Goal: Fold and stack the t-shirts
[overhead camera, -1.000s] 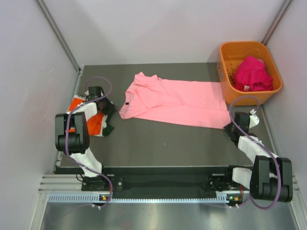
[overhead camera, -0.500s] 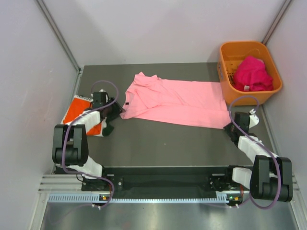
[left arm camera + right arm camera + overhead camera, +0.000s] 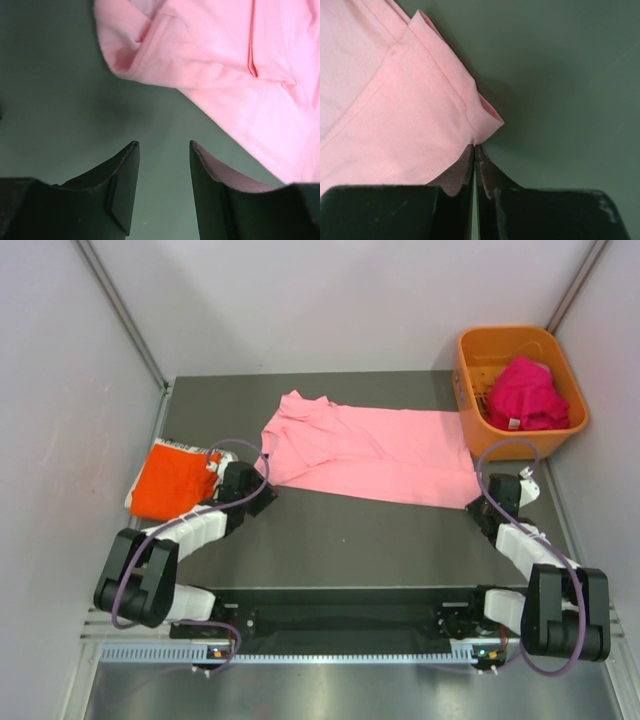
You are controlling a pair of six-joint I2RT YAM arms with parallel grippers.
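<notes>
Left pincer [image 3: 162,145] is open, with its two fingers apart over the bare worktop [image 3: 350,540]. It is just beside the near left edge of the pink t-shirt [image 3: 370,450] and holds nothing. Right pincer [image 3: 475,146] is squeezed tight on the near right corner of the pink t-shirt. That shirt lies spread out across the middle of the worktop. An orange t-shirt [image 3: 175,483] sits folded at the left side. A magenta t-shirt [image 3: 525,392] is bunched up in the orange basket [image 3: 465,380] at the far right corner.
</notes>
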